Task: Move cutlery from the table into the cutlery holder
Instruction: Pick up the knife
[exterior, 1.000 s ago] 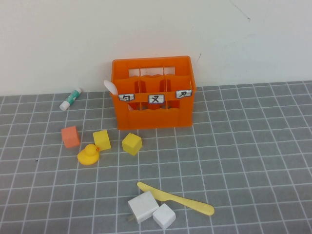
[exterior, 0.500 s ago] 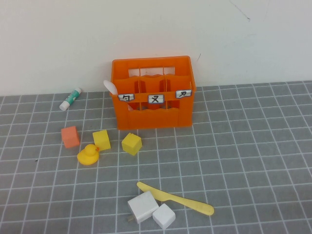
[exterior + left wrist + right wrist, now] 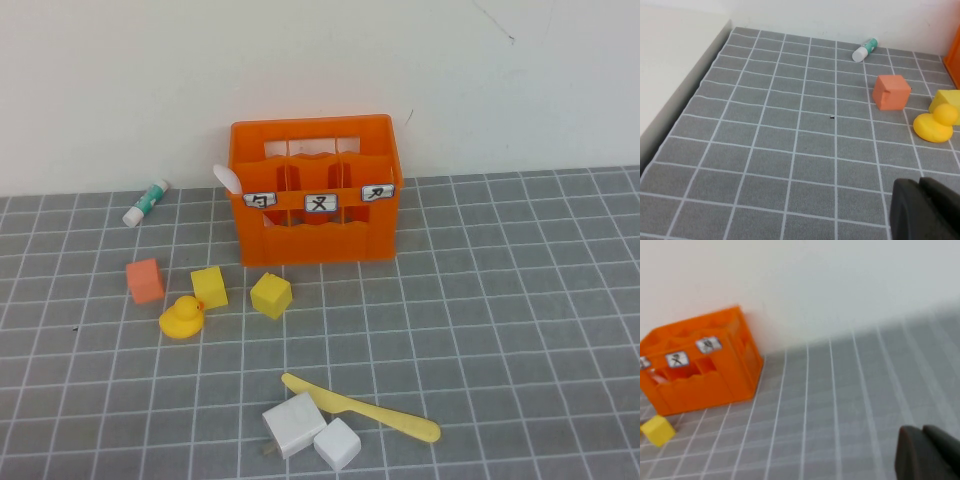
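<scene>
White cubes touching knife; open table rightward.

We see neither arm in the high view. Left pincer shows only as a dark tip at the corner of its wrist view, above the desk. Right pincer likewise, a dark blurred tip low in its view.

The crate is set on the table against the wall. A spoon is seen poking from its left end. In front of the crate, well apart, a knife is laid flat, touching two white blocks. Neither gripper is seen in the high view.
</scene>
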Motion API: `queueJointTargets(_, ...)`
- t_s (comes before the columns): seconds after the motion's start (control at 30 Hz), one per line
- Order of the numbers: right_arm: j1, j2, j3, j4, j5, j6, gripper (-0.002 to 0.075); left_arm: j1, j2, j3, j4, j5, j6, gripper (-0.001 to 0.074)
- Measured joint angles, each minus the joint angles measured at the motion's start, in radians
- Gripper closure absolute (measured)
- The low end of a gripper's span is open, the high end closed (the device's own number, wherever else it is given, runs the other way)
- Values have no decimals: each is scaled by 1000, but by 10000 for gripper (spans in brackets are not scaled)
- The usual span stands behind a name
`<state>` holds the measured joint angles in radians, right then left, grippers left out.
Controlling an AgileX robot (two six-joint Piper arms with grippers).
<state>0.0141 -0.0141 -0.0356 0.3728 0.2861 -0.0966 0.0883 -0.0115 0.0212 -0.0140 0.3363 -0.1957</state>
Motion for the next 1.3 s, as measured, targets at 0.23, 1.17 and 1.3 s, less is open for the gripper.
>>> queueJointTargets(0.23, 0, 227, -329, 4, 290, -482, 729, 0, 0, 0, 0, 0, 0, 736)
queueJointTargets(1.17, 302, 1233, -1165, 51, 884, -1111, 729, 0, 0, 0, 0, 0, 3, 736)
queueJointTargets(1.3, 472, 1394, -1227, -141, 882, -991, 729, 0, 0, 0, 0, 0, 3, 736)
